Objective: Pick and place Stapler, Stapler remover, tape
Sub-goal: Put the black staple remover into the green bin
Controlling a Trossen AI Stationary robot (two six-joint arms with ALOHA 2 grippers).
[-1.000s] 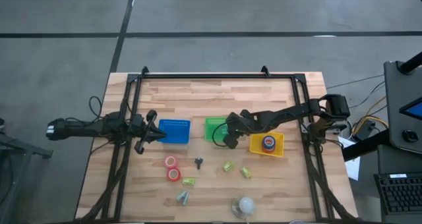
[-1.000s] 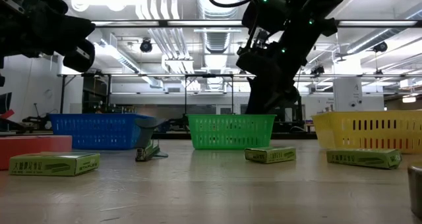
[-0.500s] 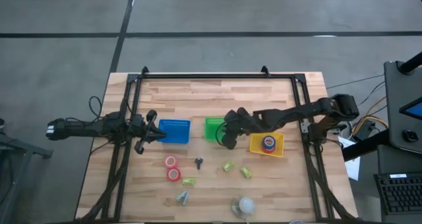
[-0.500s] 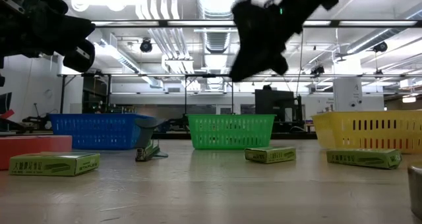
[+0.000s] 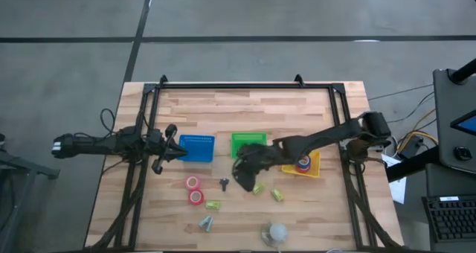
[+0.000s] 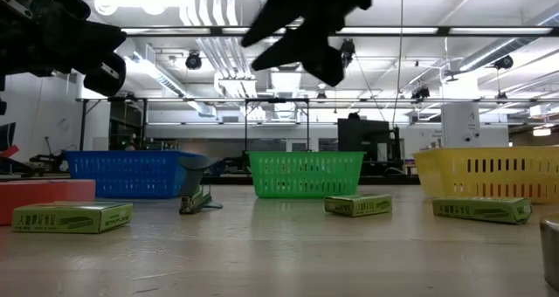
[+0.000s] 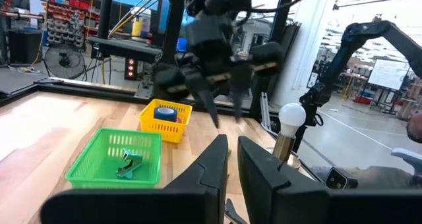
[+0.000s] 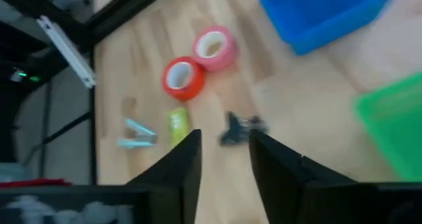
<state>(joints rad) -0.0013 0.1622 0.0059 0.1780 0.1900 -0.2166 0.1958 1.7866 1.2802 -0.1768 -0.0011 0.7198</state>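
Observation:
My right gripper [image 5: 244, 175] hangs open above the table, between the green basket [image 5: 248, 143] and the dark stapler remover [image 5: 224, 183], with nothing between its fingers. In its wrist view the stapler remover [image 8: 241, 128] lies flat on the wood just beyond the fingertips. Past it lie two red tape rolls [image 8: 182, 78] [image 8: 214, 47] and a small teal stapler [image 8: 137, 133]. Another tape roll [image 5: 303, 163] sits in the yellow basket [image 5: 314, 171]. My left gripper [image 5: 167, 145] waits shut and level at the table's left, beside the blue basket [image 5: 197, 147].
Green staple boxes [image 5: 213, 205] [image 5: 258, 187] [image 5: 277, 195] lie scattered near the front. A white ball [image 5: 277, 232] stands at the near edge. A green item [image 7: 130, 163] lies in the green basket. Bare wood stretches behind the baskets toward the far edge.
My right gripper has risen from the green basket's right side and swung toward the table's near edge and a little left, toward the stapler remover. It has tipped from pointing steeply down to a shallower slant. No object on the table has moved.

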